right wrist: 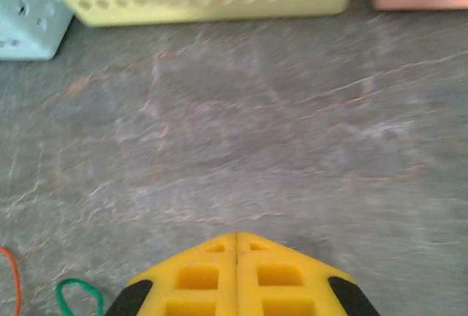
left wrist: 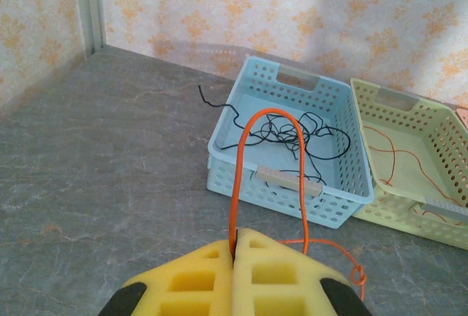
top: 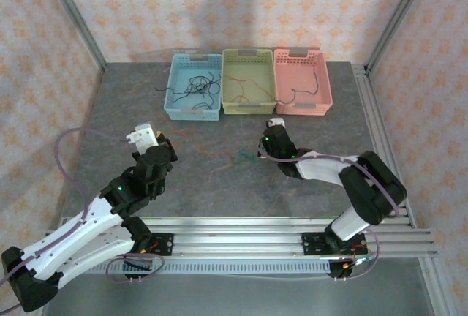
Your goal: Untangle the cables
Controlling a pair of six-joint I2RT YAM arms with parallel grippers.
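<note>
Orange cable [left wrist: 235, 184] pinched in closed left fingers [left wrist: 241, 246]; right fingers [right wrist: 241, 246] closed empty, green cable [right wrist: 77, 281] beside.

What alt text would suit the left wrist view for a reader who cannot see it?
The yellow left fingers pinch shut on an orange-red cable that arches up and falls to the grey table. Behind stand a blue basket of tangled black cables and a yellow-green basket.

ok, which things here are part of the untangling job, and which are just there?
Job: thin orange-red wire pinched in the shut left gripper; thin green wire loop on the grey table near the shut right gripper; black wire tangle in the pale blue plastic basket.
Just there: thick lilac-grey hoses along the arms; aluminium rails at the near edge.
</note>
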